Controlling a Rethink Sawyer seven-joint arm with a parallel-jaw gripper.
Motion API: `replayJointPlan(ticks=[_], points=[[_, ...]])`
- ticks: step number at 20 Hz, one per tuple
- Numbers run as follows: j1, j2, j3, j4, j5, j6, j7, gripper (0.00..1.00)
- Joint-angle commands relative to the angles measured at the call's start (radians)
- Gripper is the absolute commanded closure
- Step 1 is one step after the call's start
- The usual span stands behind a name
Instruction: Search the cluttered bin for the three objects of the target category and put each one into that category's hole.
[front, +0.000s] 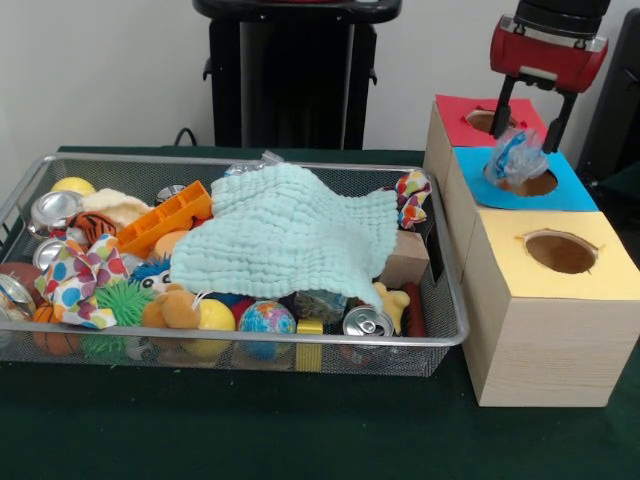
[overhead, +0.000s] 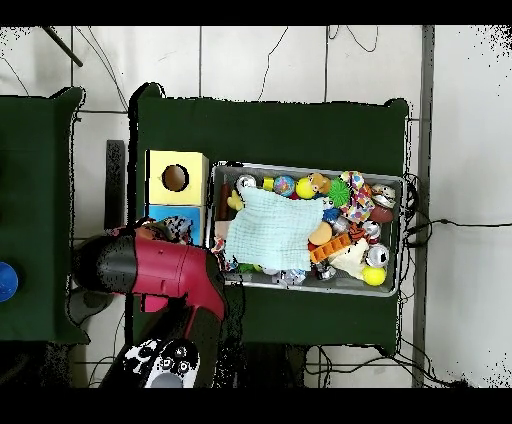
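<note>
It looked like a robotics lab: a green-clothed surface (overhead: 270, 125) stood on a tiled floor (overhead: 260, 60), loose cables (overhead: 300, 45) trailed beyond it, and the robot's pedestal (front: 295, 70) rose behind it.
</note>
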Motion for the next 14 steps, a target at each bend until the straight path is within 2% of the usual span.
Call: replayJointPlan(ticks=[1,6,14], points=[[-0.035,0.027,0.044,-0.021,0.043,-0.015,0.232,0.00],[-0.024,0.039,0.022,-0.048,0.027,0.018,0.231,0.00],[-0.030,0.020,0.045,-0.021,0.052,0.032,0.243,0.00]])
